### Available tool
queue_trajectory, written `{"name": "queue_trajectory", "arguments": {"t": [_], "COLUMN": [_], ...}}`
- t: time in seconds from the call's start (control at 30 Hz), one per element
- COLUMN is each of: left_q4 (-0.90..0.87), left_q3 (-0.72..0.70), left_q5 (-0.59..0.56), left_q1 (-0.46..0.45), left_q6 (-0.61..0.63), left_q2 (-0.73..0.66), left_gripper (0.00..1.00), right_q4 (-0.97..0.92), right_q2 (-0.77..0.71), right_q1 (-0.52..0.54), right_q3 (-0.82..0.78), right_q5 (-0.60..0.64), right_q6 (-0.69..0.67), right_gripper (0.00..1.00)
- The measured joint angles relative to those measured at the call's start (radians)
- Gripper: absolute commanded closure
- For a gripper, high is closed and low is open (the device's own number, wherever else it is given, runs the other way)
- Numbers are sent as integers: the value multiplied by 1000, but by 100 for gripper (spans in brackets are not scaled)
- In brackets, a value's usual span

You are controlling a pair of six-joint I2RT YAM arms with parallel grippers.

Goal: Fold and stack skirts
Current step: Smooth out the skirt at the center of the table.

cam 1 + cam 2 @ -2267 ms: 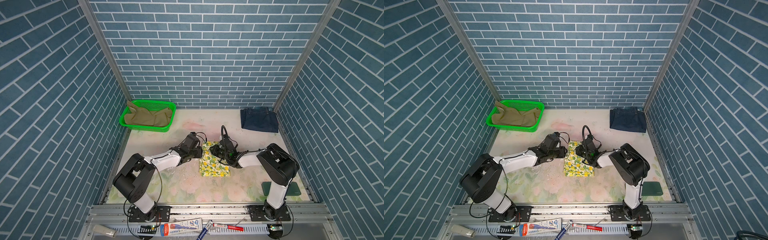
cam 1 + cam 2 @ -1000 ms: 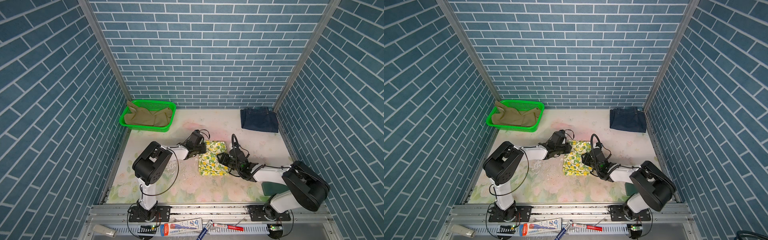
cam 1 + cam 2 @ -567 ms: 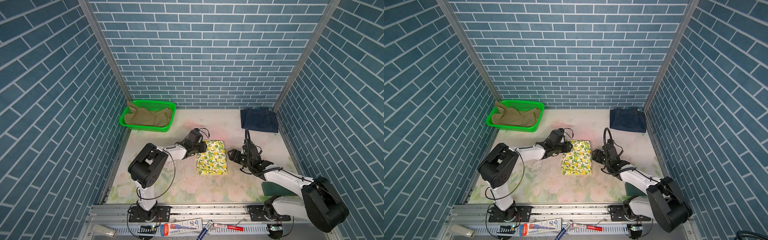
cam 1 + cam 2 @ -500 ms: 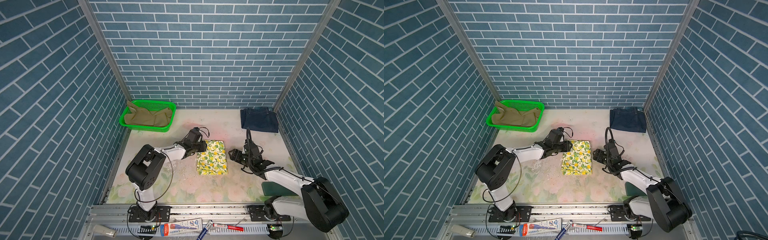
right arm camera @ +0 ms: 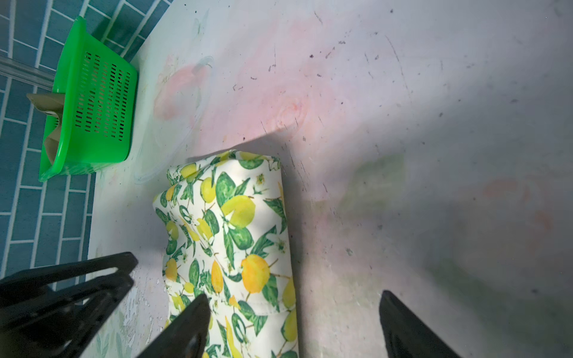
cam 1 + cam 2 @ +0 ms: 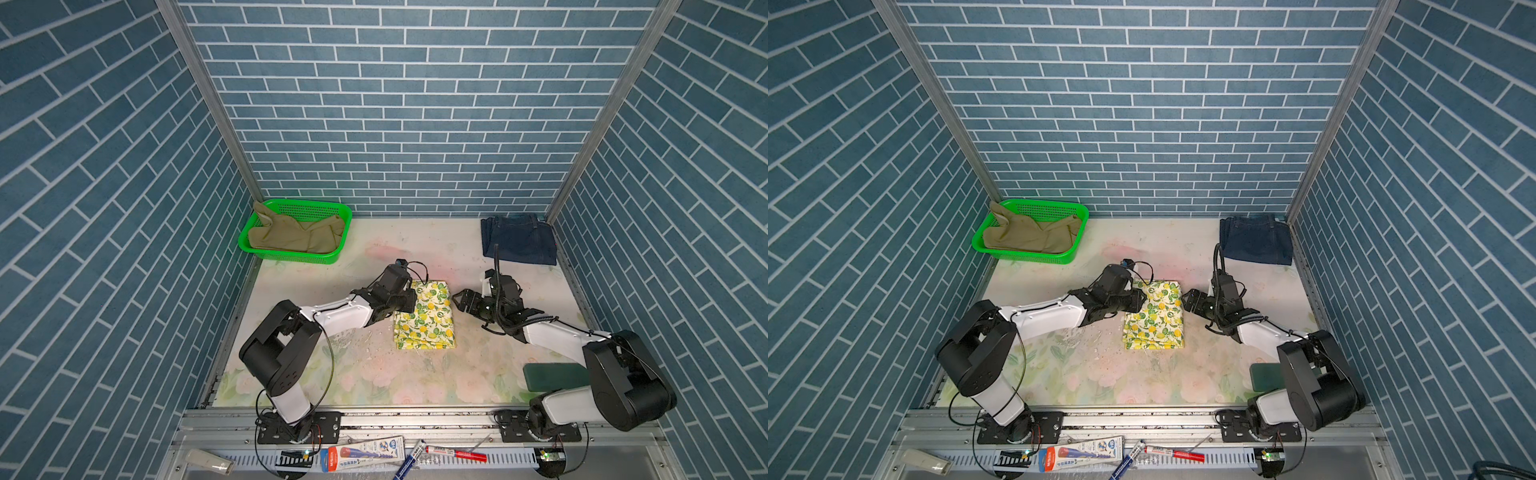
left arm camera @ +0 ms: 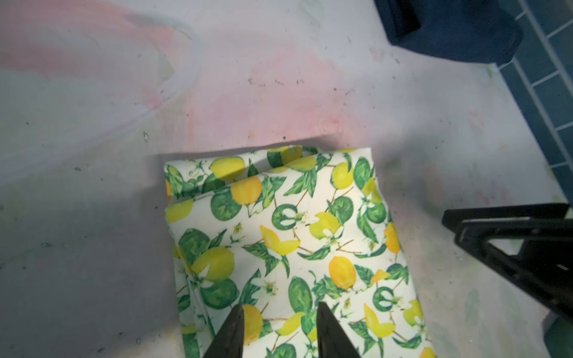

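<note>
A green mesh basket (image 6: 299, 257) sat in a far corner of the table (image 6: 374, 374) — a red marker (image 6: 455, 453), pen (image 6: 409, 459) and tube (image 6: 365, 451) lay by the front rail (image 6: 415, 419).

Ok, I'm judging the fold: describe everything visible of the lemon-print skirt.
The lemon-print skirt is thin cream cloth with yellow lemons and green leaves, folded into a neat layered rectangle lying flat on the table. The left tool hangs over its edge, jaws slightly apart; the right tool stands open beside it.

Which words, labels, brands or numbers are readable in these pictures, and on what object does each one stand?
No text can be read.
Printed packet at the front edge: lettering too small to read.
Blue pen and red pen beside it: print too small.
Lemon-print skirt: no lettering.
</note>
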Motion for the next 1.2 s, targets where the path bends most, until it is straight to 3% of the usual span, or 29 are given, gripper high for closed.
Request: {"name": "queue_trajectory", "arguments": {"t": [0.27, 0.77, 1.2], "left_q4": [26, 63, 196], "left_q3": [-6, -20, -114], "left_q5": [-36, 6, 54], "left_q1": [2, 44, 87], "left_q6": [40, 42, -28], "left_q2": [117, 120, 91], "left_gripper": [99, 100, 100], "right_q4": [27, 8, 43], "right_q2": [81, 77, 87], "right_q1": [-2, -2, 66], "right_q3": [40, 94, 136], "right_q5": [-45, -70, -113], "right_q6": [-24, -103, -96], "right_gripper": [17, 29, 59]}}
